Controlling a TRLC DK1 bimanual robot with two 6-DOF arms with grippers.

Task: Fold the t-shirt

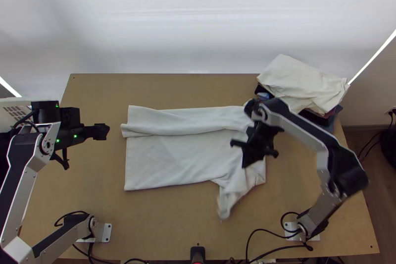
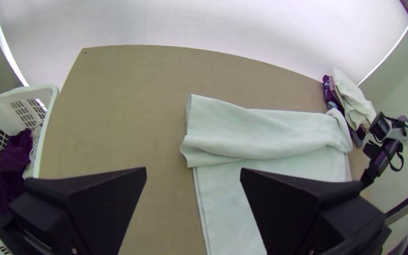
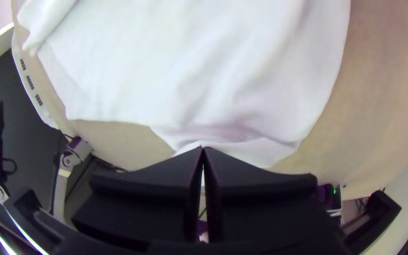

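Note:
The white t-shirt [image 1: 168, 157] lies flattened across the middle of the table, its far long edge folded over in a loose strip; its near right part is pulled up and creased, with a blurred end hanging toward the near edge. My left gripper [image 1: 85, 148] stands open left of the shirt. In the left wrist view, the left gripper [image 2: 193, 172] has its fingers wide apart, the shirt [image 2: 270, 132] beyond them. Over the shirt's right part is my right gripper [image 1: 245, 164]. In the right wrist view, the right gripper [image 3: 203, 148] is shut on cloth of the shirt [image 3: 190, 71].
A pile of folded clothes [image 1: 302, 83] sits at the table's far right corner, behind the right arm. A white basket [image 2: 48, 108] holding purple cloth stands off the table's left side. Cables [image 1: 257, 244] run along the near edge.

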